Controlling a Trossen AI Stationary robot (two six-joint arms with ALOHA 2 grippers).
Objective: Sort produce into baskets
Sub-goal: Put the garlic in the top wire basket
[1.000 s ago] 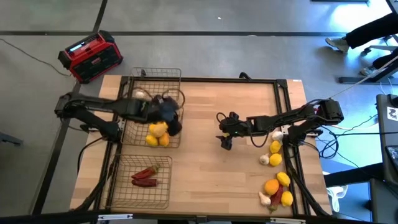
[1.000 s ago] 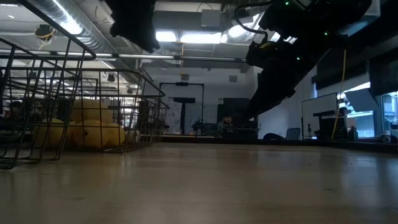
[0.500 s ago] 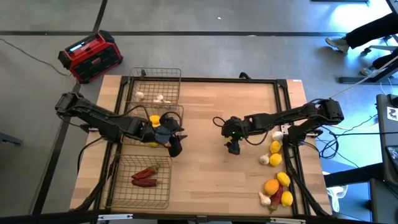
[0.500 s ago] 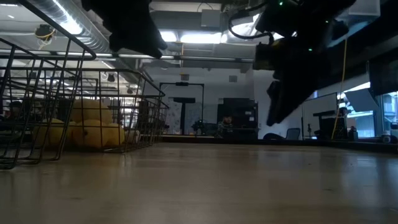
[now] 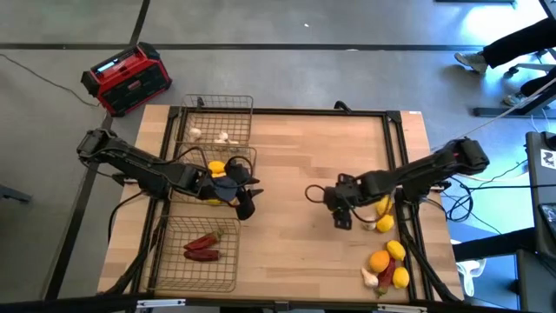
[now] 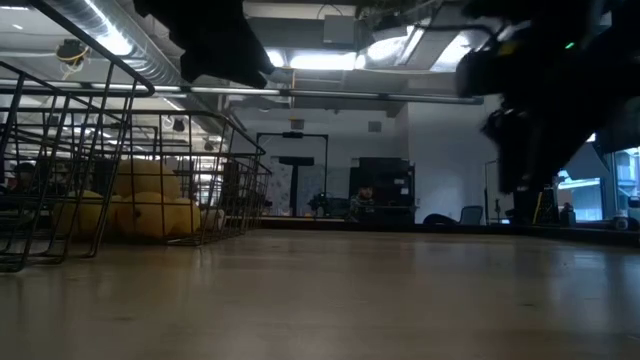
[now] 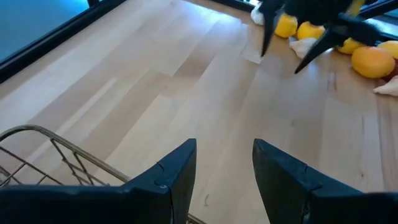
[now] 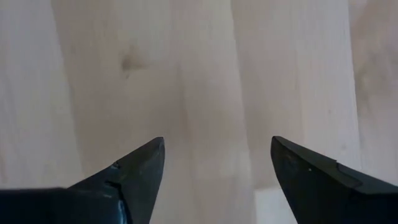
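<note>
Three wire baskets (image 5: 206, 255) lie in a column along the table's left edge, long axes across that column: garlic bulbs (image 5: 222, 136) farthest, lemons (image 5: 216, 167) in the middle, partly hidden by the left gripper (image 5: 246, 193), empty, fingers parted; red chilies (image 5: 201, 247) nearest. Unsorted produce (image 5: 387, 261) lies at the right edge, beside the wide-open, empty right gripper (image 5: 340, 217).

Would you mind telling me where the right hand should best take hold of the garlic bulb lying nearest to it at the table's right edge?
Probably across the round body of the garlic bulb, coming straight down from above. It lies low on the table, with a lemon close on its outer side, so a level approach looks crowded. The right hand, open and empty, hovers just inward of it.
</note>
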